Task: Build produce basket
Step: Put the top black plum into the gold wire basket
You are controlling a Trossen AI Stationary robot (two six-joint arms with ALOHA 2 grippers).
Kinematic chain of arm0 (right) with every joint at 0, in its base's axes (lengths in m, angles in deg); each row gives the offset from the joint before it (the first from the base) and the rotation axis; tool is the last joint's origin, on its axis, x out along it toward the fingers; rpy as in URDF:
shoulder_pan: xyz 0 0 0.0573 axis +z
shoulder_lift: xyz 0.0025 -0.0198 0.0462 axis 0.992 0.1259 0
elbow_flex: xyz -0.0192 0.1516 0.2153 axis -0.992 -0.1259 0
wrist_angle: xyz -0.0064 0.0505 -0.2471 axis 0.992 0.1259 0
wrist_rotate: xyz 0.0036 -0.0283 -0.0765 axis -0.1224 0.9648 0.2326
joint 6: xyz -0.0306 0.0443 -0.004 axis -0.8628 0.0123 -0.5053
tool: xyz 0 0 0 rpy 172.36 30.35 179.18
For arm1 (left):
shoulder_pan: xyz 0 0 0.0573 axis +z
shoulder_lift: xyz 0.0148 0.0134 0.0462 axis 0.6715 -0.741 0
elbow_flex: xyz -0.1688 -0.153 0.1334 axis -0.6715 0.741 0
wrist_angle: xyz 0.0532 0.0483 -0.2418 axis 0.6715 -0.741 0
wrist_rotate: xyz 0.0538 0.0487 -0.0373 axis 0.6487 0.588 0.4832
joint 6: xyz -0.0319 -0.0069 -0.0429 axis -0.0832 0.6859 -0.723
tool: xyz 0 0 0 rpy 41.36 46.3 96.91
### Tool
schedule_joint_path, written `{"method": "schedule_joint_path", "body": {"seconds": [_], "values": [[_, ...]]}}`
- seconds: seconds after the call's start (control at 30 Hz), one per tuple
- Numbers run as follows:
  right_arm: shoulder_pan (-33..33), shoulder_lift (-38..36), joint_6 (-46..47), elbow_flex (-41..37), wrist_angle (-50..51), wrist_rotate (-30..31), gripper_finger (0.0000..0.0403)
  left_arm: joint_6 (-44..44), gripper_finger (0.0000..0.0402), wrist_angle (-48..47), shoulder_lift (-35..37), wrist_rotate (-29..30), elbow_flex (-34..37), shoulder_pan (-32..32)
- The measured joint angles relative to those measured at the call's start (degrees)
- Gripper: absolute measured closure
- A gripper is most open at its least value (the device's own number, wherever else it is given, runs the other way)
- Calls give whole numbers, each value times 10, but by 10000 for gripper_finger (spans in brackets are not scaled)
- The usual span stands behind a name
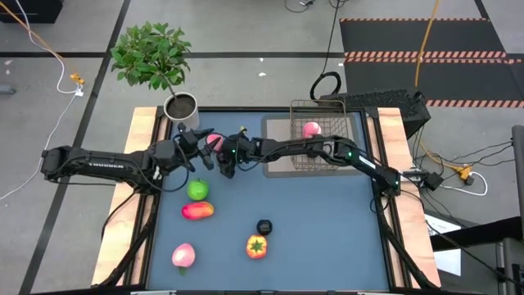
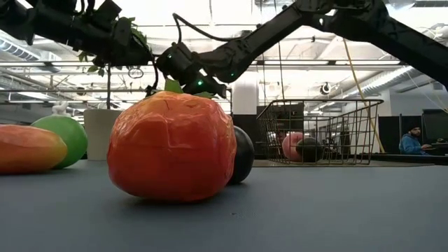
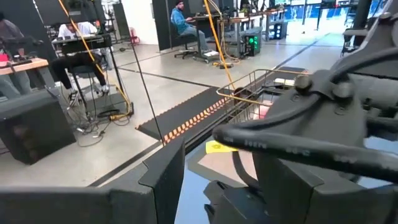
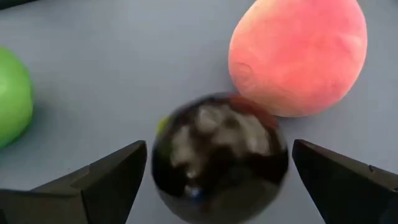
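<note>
Hovering over the back left part of the tabletop (image 1: 327,221), my right gripper (image 4: 217,171) has its fingers spread wide apart around a dark ball (image 4: 219,155), which sits between them beside a pink peach (image 4: 298,53); my left gripper (image 1: 199,146) is close on the left, and I cannot tell whether its fingers grip anything; the basket (image 1: 319,135) stands at the far right with a peach inside; a green apple (image 1: 197,190), a red-orange piece (image 1: 197,211), another peach (image 1: 183,255), an orange pepper (image 1: 257,246) and a second dark ball (image 1: 264,226) lie nearer.
</note>
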Motion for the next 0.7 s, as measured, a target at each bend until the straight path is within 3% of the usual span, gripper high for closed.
{"method": "schedule_joint_path", "body": {"seconds": [0.13,0.47,0.7], "values": [[0,-2,-1,0,8,1,30,0,211,-6,0,0,0,0],[0,-3,-6,0,13,1,126,-1,211,-18,0,0,0,0],[7,-49,-59,0,113,5,123,-20,211,-36,0,-5,0,0]]}}
